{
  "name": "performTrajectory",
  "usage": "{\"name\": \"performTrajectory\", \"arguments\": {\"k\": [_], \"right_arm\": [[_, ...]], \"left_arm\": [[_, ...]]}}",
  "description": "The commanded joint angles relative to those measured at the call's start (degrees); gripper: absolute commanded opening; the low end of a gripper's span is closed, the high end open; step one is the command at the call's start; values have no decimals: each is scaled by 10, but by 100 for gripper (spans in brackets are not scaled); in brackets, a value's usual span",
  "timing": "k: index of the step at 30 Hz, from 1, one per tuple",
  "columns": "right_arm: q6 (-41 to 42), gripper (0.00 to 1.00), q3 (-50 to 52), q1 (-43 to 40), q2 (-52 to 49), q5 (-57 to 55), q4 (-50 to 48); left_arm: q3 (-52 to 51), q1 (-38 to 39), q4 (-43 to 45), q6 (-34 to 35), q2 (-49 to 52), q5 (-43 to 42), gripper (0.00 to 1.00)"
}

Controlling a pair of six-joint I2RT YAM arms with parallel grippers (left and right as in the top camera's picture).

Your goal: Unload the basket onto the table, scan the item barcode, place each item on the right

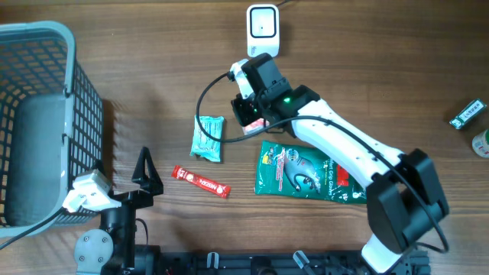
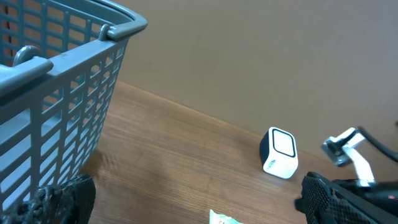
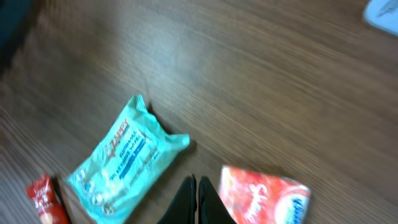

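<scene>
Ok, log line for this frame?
left gripper: open, by grey plastic basket | right gripper: shut, empty, beside red-and-white packet | white box-shaped scanner: nothing presented

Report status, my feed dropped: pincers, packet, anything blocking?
Left pincer open. Right pincer shut beside red packet, not gripping. Nothing blocking scanner.

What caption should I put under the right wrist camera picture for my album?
Shut fingers hover above a wooden table, between a teal packet and a red-and-white packet.

The red stick sachet (image 1: 201, 182) seems to read "NESCAFE"; all other print is too blurred to read.
</scene>
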State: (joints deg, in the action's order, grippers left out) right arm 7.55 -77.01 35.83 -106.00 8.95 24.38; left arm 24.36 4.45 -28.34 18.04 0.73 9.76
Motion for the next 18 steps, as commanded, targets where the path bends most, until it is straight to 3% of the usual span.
{"name": "performTrajectory", "arguments": {"k": [1,10,14,18], "right_arm": [[32,5,-2,0,-63,0,-38],[47,5,-2,0,-114,7,-35],[3,4,-2,0,-114,9,58],[-7,5,-2,-1,-114,-125,148]], "left_arm": [[-2,2,1,-9,-4,1,100],[-2,2,-17,-9,-4,1,100],[-2,2,-101,-9,-4,1,100],[-2,2,-225,-9,-4,1,100]]}}
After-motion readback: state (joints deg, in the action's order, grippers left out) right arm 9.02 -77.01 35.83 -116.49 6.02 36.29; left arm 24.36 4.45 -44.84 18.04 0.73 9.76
